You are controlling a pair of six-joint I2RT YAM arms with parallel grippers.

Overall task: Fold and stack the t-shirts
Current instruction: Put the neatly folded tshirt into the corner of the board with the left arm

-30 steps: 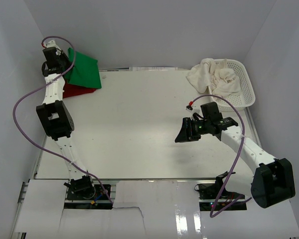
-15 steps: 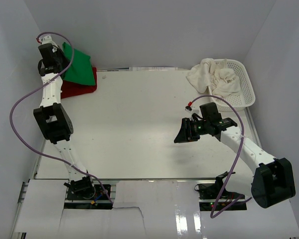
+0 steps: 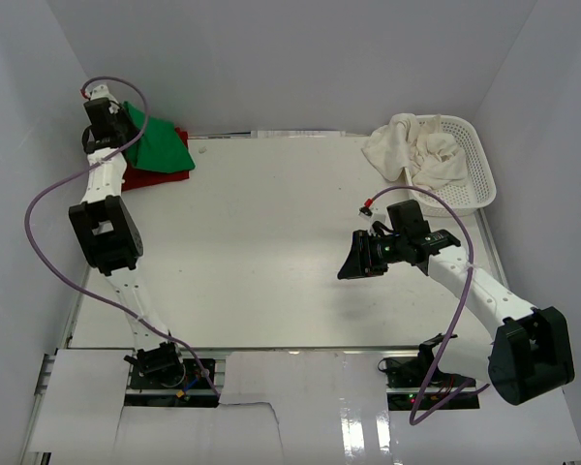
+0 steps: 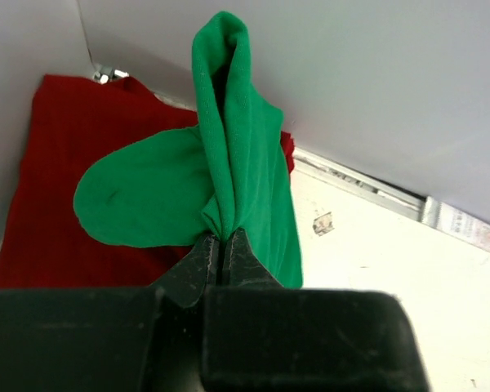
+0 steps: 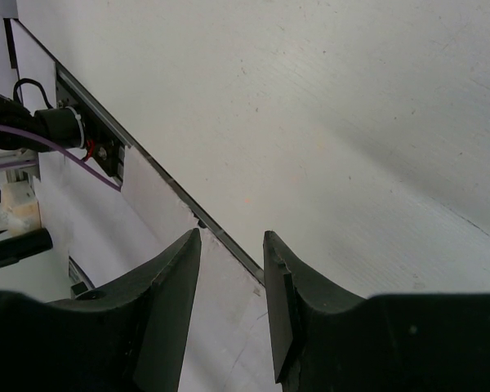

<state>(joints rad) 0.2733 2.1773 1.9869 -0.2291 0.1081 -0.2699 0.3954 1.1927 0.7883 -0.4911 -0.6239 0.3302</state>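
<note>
A bright green t-shirt (image 3: 158, 142) lies bunched at the far left corner on top of a folded red t-shirt (image 3: 160, 172). My left gripper (image 4: 223, 236) is shut on a fold of the green t-shirt (image 4: 237, 155), which hangs over the red t-shirt (image 4: 49, 171). In the top view the left gripper (image 3: 111, 118) is at the back wall. Cream-white t-shirts (image 3: 414, 153) are heaped in and over the basket at the far right. My right gripper (image 3: 351, 264) hovers over the middle right of the table, open with nothing between its fingers (image 5: 282, 286).
A white mesh basket (image 3: 476, 165) stands at the far right corner. White walls close in the table on three sides. Purple cables loop off both arms. White paper sheets (image 3: 271, 417) cover the near edge by the arm bases.
The left gripper lifted the green t-shirt up toward the back wall, then brought it down and right again over the red one. The right arm has barely moved.
</note>
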